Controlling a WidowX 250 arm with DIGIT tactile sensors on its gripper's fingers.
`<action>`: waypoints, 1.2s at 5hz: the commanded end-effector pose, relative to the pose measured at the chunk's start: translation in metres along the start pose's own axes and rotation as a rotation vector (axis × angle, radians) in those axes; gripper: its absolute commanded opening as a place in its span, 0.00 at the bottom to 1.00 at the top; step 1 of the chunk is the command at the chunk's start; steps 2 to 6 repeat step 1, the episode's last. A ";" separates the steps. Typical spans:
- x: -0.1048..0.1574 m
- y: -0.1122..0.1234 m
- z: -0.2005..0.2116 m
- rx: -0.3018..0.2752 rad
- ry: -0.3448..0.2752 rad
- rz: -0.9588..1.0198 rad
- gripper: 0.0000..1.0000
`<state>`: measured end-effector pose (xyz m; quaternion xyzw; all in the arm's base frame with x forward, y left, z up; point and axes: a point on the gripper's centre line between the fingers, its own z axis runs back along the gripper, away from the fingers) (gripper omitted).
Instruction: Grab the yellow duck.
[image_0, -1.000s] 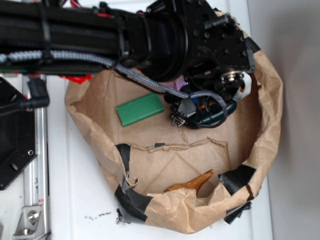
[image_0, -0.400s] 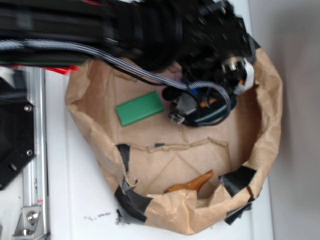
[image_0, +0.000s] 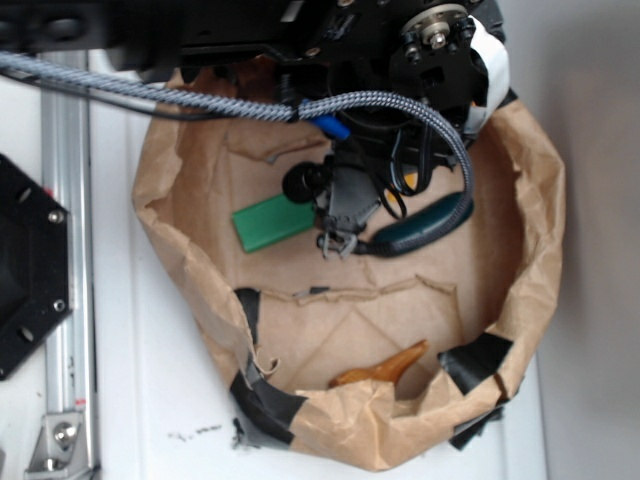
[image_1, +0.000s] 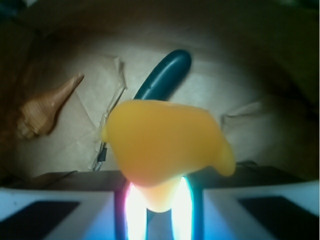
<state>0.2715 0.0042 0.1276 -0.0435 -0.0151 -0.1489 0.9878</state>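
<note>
1. Arm enters from the top left in the exterior view, a black body crossing the upper edge, with a braided grey cable (image_0: 400, 108) looping off it and down on the right.
2. Wrist points straight down; a round metal joint (image_0: 437, 32) shows at the top right.
3. Gripper (image_0: 338, 243) hangs below the wrist, fingertips low, small and dark in this view.
4. Wrist view: gripper (image_1: 159, 200) closed on the yellow duck (image_1: 165, 142), which sits pinched between the fingers (image_1: 132, 210) at its lower end.
5. Fingers are washed out by glare, and only a narrow gap shows between them.
</note>
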 end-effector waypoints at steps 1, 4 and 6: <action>0.005 -0.032 0.020 0.045 -0.058 0.039 0.00; 0.005 -0.032 0.020 0.045 -0.058 0.039 0.00; 0.005 -0.032 0.020 0.045 -0.058 0.039 0.00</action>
